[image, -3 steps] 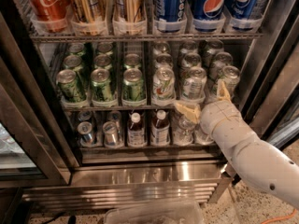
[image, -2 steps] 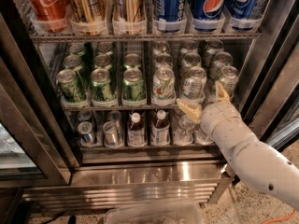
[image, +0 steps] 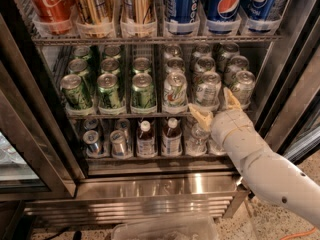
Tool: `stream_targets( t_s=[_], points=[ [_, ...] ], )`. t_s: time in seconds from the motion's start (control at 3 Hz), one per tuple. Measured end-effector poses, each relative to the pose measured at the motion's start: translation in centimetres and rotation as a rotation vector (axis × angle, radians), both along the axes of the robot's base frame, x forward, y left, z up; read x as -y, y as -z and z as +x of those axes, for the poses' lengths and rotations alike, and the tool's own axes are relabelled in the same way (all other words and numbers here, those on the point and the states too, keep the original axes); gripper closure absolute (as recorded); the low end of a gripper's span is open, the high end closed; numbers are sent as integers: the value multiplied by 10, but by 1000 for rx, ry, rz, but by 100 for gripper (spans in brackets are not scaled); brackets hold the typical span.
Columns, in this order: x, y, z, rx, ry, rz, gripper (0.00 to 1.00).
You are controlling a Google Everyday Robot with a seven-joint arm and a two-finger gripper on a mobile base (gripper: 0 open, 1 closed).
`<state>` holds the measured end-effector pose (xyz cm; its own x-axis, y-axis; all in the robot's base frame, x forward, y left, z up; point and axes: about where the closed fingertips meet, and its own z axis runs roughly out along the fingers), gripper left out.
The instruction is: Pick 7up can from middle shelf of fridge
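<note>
The fridge [image: 150,196] stands open. Its middle shelf [image: 120,115] holds lanes of dark green cans [image: 109,90] on the left and silver-white 7up cans on the right. The front 7up cans stand at the shelf edge: one in the centre [image: 175,90], one to its right [image: 206,88] and one at the far right [image: 243,86]. My gripper [image: 215,107] is open and empty. It sits at the shelf's front edge, just below and in front of the second 7up can, with a tan finger [image: 200,117] on each side.
Tall Coke, gold and Pepsi cans [image: 222,4] fill the rack above. Small bottles [image: 171,138] and cans fill the rack below. The dark door frame [image: 295,84] stands close on the right of my white arm [image: 265,169]. A glass door [image: 20,154] is at the left.
</note>
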<state>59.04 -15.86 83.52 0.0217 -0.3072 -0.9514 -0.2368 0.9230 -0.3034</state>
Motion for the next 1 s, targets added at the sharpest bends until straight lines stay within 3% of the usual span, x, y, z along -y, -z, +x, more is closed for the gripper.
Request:
stream_targets(
  t_s=[0.67, 1.0],
  points=[
    [-11, -6, 8, 45, -9, -5, 22],
    [-9, -9, 14, 56, 0, 20, 24]
  ],
)
